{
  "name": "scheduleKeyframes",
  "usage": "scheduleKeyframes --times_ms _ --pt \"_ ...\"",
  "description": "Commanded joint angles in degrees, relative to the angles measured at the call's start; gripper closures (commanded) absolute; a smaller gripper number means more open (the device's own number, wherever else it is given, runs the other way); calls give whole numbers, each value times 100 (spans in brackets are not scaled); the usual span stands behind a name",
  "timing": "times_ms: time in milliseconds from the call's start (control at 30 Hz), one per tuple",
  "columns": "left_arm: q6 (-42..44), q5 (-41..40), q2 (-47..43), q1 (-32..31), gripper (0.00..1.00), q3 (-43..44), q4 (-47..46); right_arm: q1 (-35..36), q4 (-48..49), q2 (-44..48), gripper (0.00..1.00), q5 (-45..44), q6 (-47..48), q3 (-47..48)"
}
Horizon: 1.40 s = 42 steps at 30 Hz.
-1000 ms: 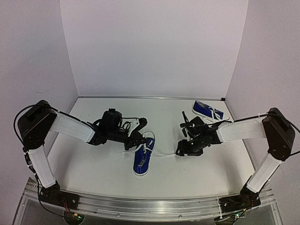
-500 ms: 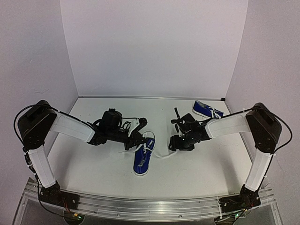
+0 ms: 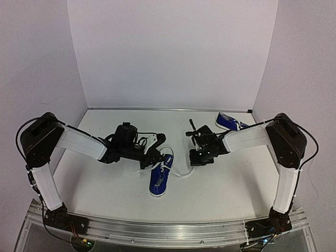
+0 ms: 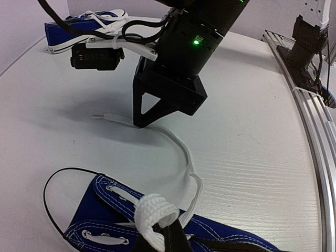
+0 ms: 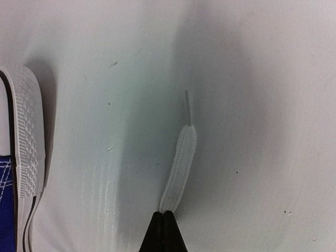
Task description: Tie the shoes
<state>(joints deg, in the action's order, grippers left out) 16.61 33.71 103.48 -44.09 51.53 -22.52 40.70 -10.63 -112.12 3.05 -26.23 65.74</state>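
Note:
One blue shoe (image 3: pixel 158 179) lies mid-table, heel toward me. My left gripper (image 3: pixel 156 158) is over its lace area, shut on a loop of white lace (image 4: pixel 151 211) right above the eyelets of the shoe (image 4: pixel 100 207). The other lace strand (image 4: pixel 181 149) runs off over the table to my right gripper (image 3: pixel 195 161), which stands tip-down and is shut on that strand near its end. In the right wrist view the lace end (image 5: pixel 180 167) sticks out beyond the closed fingertips of the gripper (image 5: pixel 166 216). The second shoe (image 3: pixel 231 122) sits at the back right.
White walls close in the table on three sides. An aluminium rail (image 3: pixel 168 231) runs along the near edge, with the arm bases on it. The shoe's white toe sole (image 5: pixel 27 136) lies just left of my right gripper.
My right arm has swung left toward the near shoe, lowered onto the loose lace end and closed on it. The left arm has held still with its loop.

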Motion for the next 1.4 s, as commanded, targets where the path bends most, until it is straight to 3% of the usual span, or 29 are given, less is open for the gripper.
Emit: scheduleKeyframes --times_ms 0,333,800,933,1000,1133,1367 --pt "192 -46 32 -68 100 111 -119 29 -397 -45 100 -39 210 295" --pt "455 -170 -212 -168 100 -261 -386 98 -334 220 100 725 698 2010" --pt "778 -266 -574 -206 100 -417 -199 751 -401 -1509 97 2046 582 4722" --pt "836 -254 -553 -206 100 -387 -90 719 -496 -1343 53 1970 594 4485" --pt "826 -232 -523 -203 100 -369 -94 644 -489 -1109 42 1979 584 4220" --pt "797 -237 -483 -206 100 -359 -134 486 -443 -571 35 2207 527 3632" --pt "791 -302 -484 -206 100 -373 -159 384 3 531 39 2506 252 2063"
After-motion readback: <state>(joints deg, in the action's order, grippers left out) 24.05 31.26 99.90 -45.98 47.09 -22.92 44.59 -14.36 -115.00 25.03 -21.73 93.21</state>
